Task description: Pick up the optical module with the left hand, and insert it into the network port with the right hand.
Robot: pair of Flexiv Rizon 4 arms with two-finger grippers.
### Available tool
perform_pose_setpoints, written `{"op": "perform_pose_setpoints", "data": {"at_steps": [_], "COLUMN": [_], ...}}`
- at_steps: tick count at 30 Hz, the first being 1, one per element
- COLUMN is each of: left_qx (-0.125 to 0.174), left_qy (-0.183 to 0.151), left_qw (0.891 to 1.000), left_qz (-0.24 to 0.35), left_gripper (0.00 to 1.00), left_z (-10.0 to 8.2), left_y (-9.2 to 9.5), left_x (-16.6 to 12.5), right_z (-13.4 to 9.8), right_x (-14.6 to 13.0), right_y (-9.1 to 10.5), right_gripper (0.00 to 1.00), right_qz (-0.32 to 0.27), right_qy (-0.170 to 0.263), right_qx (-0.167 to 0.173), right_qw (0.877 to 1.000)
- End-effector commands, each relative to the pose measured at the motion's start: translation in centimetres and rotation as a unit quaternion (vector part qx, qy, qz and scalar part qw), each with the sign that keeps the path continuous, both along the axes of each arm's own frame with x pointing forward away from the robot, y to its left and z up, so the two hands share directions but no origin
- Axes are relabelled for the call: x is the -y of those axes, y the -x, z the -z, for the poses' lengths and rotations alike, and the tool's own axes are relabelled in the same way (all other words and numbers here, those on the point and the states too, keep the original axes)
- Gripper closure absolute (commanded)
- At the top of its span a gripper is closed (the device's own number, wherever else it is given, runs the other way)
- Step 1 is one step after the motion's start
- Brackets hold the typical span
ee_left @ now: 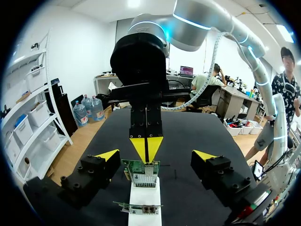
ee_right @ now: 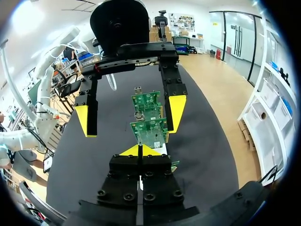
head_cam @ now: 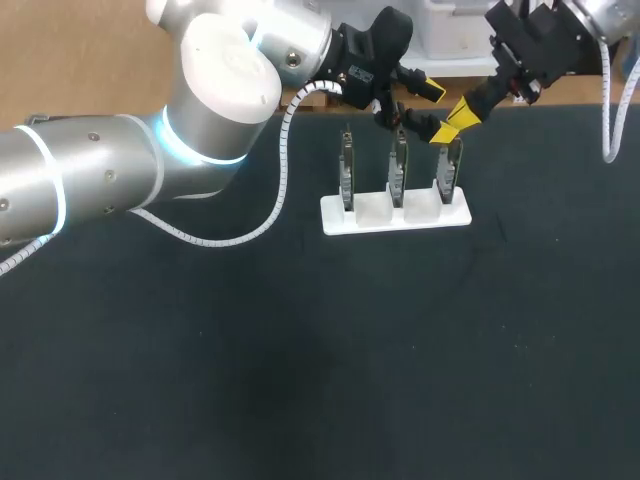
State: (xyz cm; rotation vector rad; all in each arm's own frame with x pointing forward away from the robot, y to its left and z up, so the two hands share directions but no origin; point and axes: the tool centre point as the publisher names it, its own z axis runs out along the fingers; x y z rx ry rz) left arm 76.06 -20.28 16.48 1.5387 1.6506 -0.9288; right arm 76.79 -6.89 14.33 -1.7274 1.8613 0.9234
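- Step, as I judge it: pick already made. L gripper (ee_left: 156, 156) carries nothing, having already let go, and the R insertion is under way.
- Nearest the robot: black table (head_cam: 300, 380), then white rack (head_cam: 375, 213) w/ three green boards upright in a row: left board (head_cam: 346, 178), middle board (head_cam: 398, 170), right board (head_cam: 450, 172).
- Optical module: can't pick it out as a separate piece; prob. on or among the boards.
- Network port (ee_left: 143, 179): prob. the metal cage low on the right board.
- To do it well: keep the R tips lined up with the port while pushing. The module should go in straight, else a thin piece tilts in its slot. Open softly and back straight off so the rack isn't dragged.
- Risk: the R tips sit btw L's spread fingers, so closing L as things stand would likely hit them. R should clear, or L should shift, first.
- L arm (head_cam: 120, 180) pose: in from the left, bulky elbow over the far-left table, wrist out past the middle. Fingers are spread wide, flanking the row's far end, touching nothing.
- R arm (head_cam: 600, 20) pose: in from the far right corner, angled down. R gripper (ee_right: 139, 150) tips are pressed together, nothing seen btw them. They're at or just above the right board's top edge; contact can't be told.
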Motion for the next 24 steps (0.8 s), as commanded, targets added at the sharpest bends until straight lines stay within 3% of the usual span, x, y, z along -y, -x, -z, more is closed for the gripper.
{"op": "perform_pose_setpoints", "data": {"at_steps": [1, 12, 24], "left_qx": [-0.002, -0.002, -0.007], "left_qy": [-0.003, -0.003, -0.008], "left_qw": [1.0, 1.0, 1.0], "left_qz": [0.0, 0.0, -0.003], "left_gripper": [0.0, 0.0, 0.0], "left_z": [-0.1, -0.1, 0.0], "left_y": [-0.1, -0.1, -0.2], "left_x": [0.1, 0.1, 0.2], "right_z": [-0.2, -3.5, -3.7], "right_x": [0.0, 0.2, 1.4], "right_y": [-0.4, -1.3, -1.1], "right_gripper": [1.0, 1.0, 1.0], "right_qz": [0.004, 0.028, 0.048], "right_qy": [-0.009, -0.044, -0.041], "right_qx": [0.0, 0.017, 0.025], "right_qw": [1.0, 0.998, 0.998]}}
